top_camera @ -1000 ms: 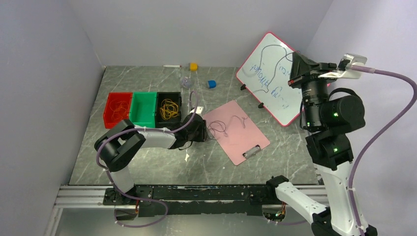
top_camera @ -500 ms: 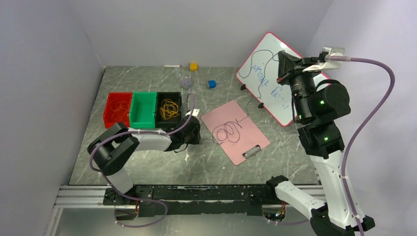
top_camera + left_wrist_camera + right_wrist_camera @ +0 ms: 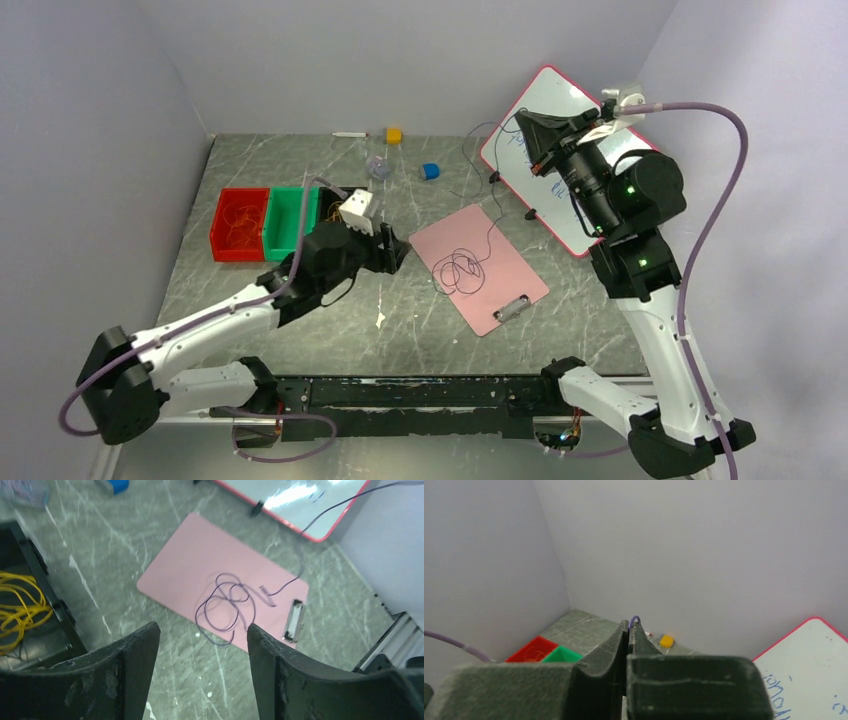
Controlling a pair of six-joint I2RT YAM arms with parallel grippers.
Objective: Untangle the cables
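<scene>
We count yellow cables [image 3: 20, 607] binned at left as done — dark cable [image 3: 460, 270], looped on the pink clipboard [image 3: 505, 275] mid-frame, is left to uncoil — right gripper [image 3: 630, 630] pinches it partway along, left gripper [image 3: 202, 635] gapes empty.

Yellow cables [image 3: 20, 611] cut by left edge, dark cable [image 3: 634, 617] end hanging outside right jaws

Gap between bin [image 3: 47, 587], clipboard [image 3: 200, 565] (bare marble [image 3: 115, 555])
</scene>
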